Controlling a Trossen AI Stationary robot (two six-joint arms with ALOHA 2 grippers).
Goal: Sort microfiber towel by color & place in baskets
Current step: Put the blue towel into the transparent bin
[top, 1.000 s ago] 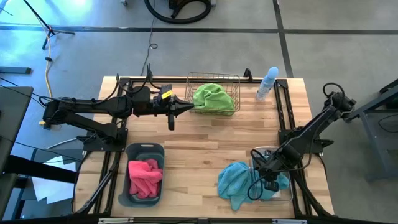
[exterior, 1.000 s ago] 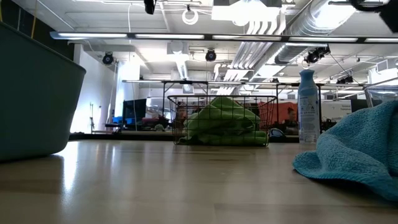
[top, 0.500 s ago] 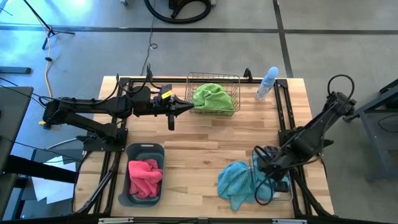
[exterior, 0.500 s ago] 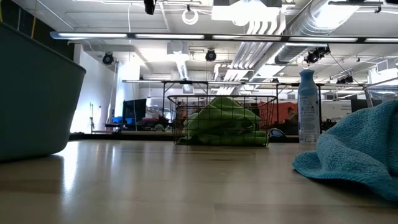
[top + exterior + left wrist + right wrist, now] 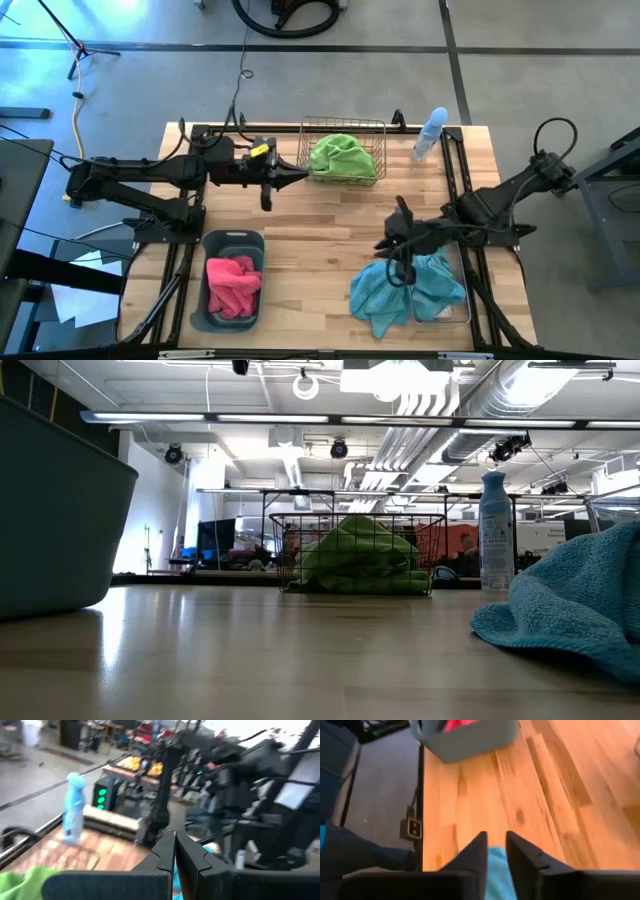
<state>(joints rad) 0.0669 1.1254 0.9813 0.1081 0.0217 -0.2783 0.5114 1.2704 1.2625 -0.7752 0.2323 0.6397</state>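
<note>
Left claw (image 5: 298, 175) pinched closed, empty, just beside the wire basket (image 5: 345, 128) at the back of the surface (image 5: 320, 225). Dark tub (image 5: 232, 296), near-left, long axis front-to-back, holds pink towel (image 5: 233, 283). Green towel (image 5: 343, 157) fills the wire basket, long axis left-right. Right claw (image 5: 385, 246) slightly parted, empty, above the surface beside the blue towel (image 5: 390, 293), which drapes over the clear tub (image 5: 452, 312). Spray bottle (image 5: 429, 134) upright in low view; pink towel hidden there.
</note>
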